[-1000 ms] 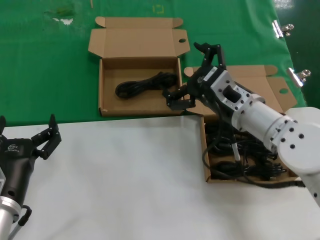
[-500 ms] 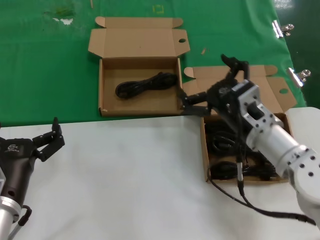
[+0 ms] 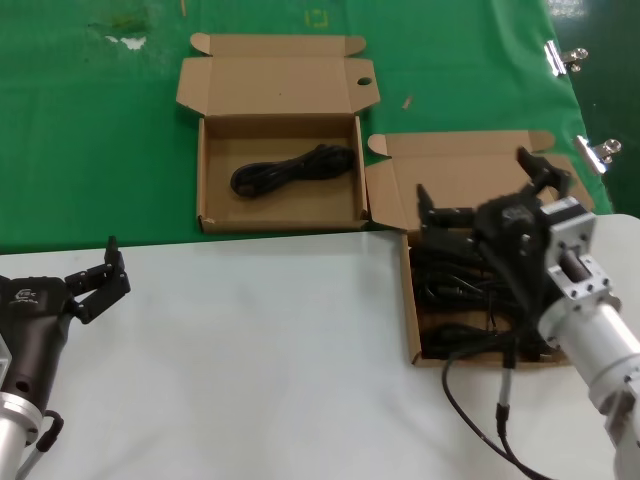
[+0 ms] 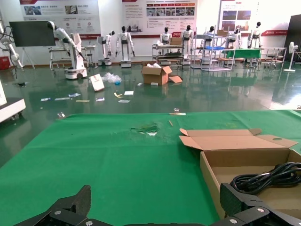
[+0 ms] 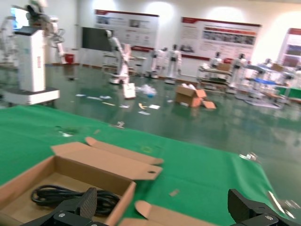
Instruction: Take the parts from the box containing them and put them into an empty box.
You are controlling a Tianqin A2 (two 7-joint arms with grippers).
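Note:
A far cardboard box [image 3: 205, 170] lies open on the green cloth with one coiled black power cable [image 3: 290, 168] in it. A second open box [image 3: 408, 300] at the right holds several coiled black cables [image 3: 455, 290]. My right gripper [image 3: 480, 190] is open and empty, hovering over the back of the right box. In the right wrist view the far box [image 5: 70, 172] and its cable [image 5: 56, 194] lie beyond that gripper [image 5: 164, 209]. My left gripper [image 3: 100, 272] is open and empty at the lower left; its wrist view [image 4: 157, 209] shows the far box [image 4: 209, 176] and cable [image 4: 265, 175].
The far box sits on a green cloth [image 3: 100, 120], the right box on the white table surface [image 3: 250, 350] in front. Two metal binder clips [image 3: 565, 57] [image 3: 598, 152] are at the back right. A thin black robot cable with a silver connector [image 3: 505, 385] hangs from my right arm.
My right gripper, open and empty throughout, has moved from the far box's right edge to the right and nearer, over the right box. The left arm has barely moved.

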